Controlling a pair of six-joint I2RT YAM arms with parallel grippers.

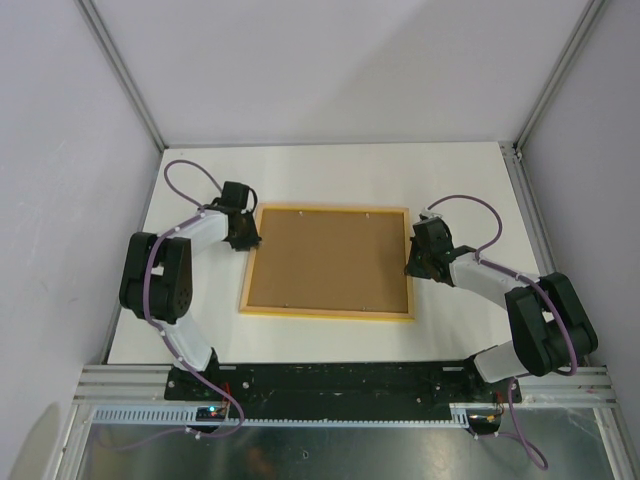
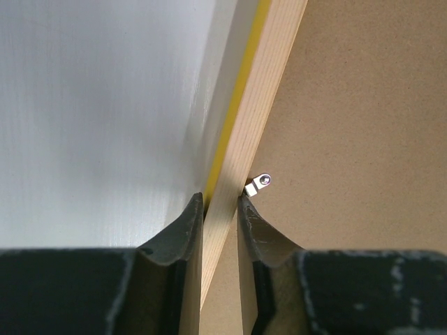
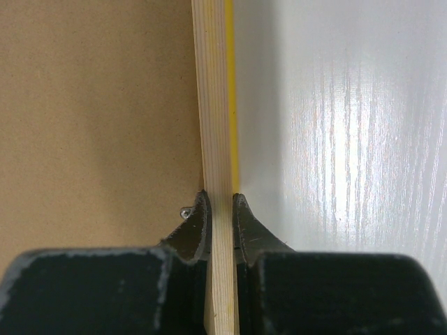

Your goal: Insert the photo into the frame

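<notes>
While the white counter (image 1: 330, 170) carries the frame (image 1: 330, 209) face down, pale wood up, its brown backing board (image 1: 330, 260) covers the opening (the photo is nowhere in view). Left pincer (image 2: 220, 202) and right pincer (image 3: 220, 199) each clamp a side rail. Uneven lifting could twist the thin frame or slip a rail free; the small metal tab (image 2: 261, 183) beside the left fingertip could snag.

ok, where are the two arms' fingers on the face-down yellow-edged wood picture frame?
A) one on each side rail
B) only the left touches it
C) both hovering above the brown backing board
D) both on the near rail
A: the left fingers are shut on the left rail of the pale wood picture frame, its yellow edge showing, and the right fingers are shut on its right rail.
</notes>
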